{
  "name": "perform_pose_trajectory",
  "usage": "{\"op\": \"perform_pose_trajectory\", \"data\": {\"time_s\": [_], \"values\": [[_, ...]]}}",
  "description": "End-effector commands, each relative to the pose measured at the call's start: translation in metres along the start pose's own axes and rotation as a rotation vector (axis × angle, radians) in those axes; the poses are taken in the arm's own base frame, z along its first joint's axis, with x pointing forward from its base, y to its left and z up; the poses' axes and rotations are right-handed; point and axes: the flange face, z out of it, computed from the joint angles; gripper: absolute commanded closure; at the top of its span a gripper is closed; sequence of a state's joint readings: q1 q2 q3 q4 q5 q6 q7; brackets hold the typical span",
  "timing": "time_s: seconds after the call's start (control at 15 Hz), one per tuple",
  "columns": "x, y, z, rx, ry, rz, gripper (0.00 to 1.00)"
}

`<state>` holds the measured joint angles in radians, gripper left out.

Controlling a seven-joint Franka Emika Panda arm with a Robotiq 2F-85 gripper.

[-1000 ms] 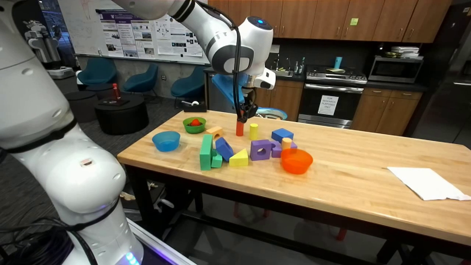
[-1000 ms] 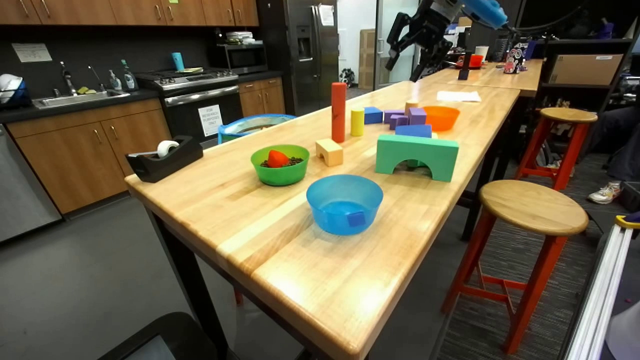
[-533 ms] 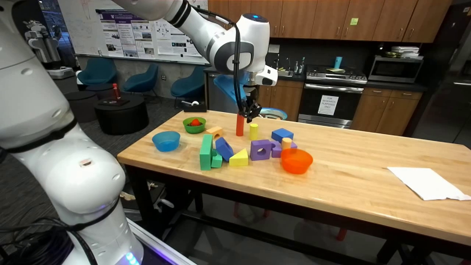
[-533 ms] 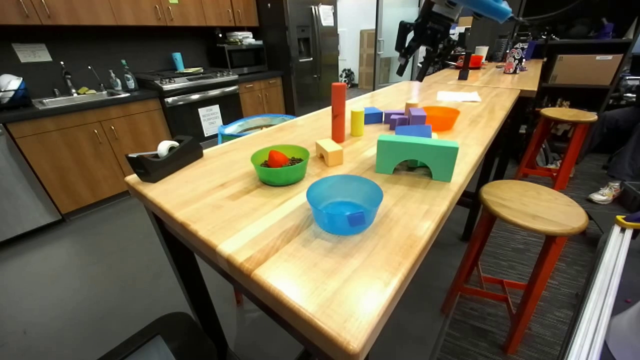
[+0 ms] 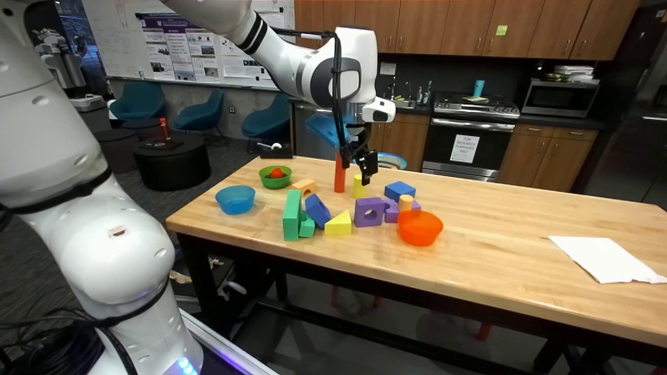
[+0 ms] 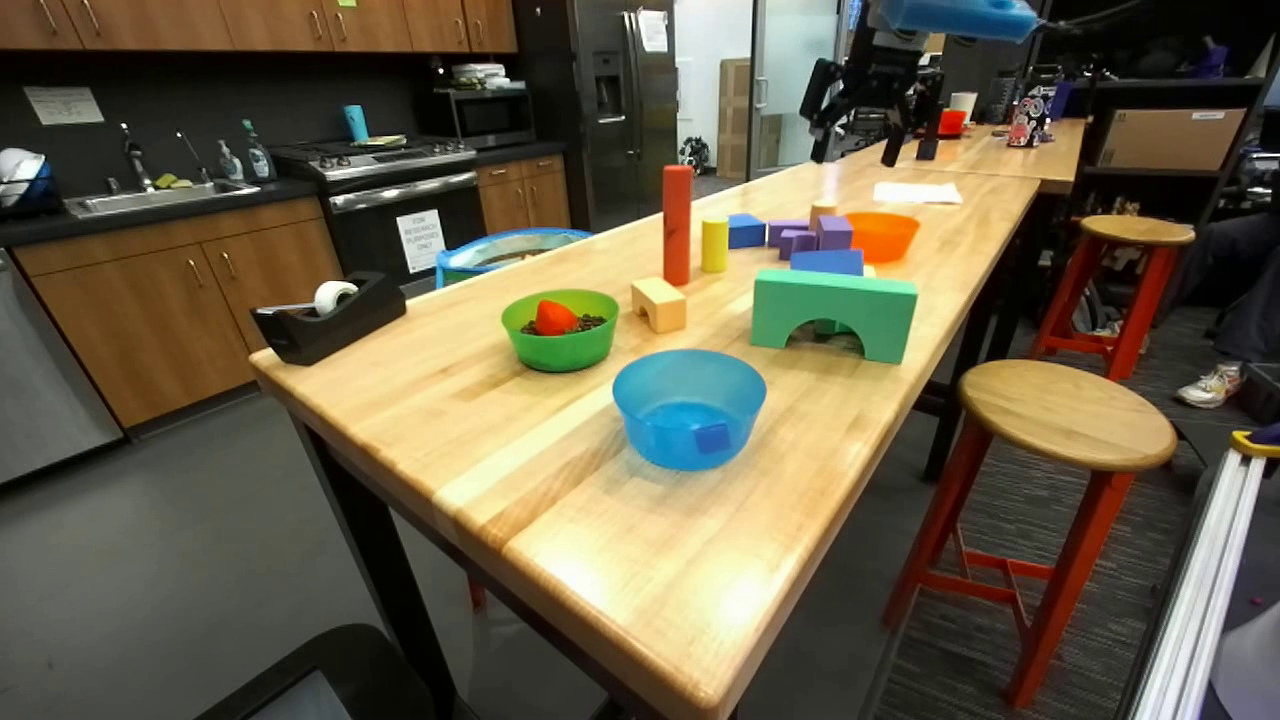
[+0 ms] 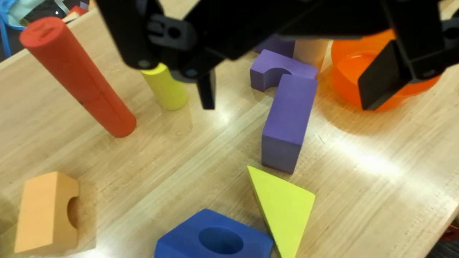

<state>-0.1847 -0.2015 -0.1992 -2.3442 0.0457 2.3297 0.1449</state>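
One purple block, with a round hole visible in an exterior view, stands on edge on the counter. In the wrist view it appears between the spread fingers of the pincer, which hangs above the counter with its jaws apart and nothing held.

Handling (judged by appearance): probably light, stiff enough to keep its shape, and unlikely to break. The matt faces suggest moderate grip; the material cannot be confirmed.

Grip: close across the narrow thickness, on the two broad faces, at mid-length and above the hole.

Obstructions: the purple arch sits at one end of the block; whether they touch cannot be told. On one side, the orange bowl restricts finger clearance. On the other, the yellow cylinder stands upright, with the taller red cylinder beyond it; the latter seems easiest to topple. The yellow wedge is near the block's opposite end.
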Motion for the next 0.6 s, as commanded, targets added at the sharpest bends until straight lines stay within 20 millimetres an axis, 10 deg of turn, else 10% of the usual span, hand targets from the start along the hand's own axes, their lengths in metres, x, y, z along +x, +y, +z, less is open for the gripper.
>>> {"op": "perform_pose_trajectory", "data": {"time_s": [0.0,0.53], "values": [[0.007,0.005,0.013,-0.046,-0.049,0.033,0.00],[0.007,-0.001,0.047,-0.083,-0.159,0.018,0.00]]}}
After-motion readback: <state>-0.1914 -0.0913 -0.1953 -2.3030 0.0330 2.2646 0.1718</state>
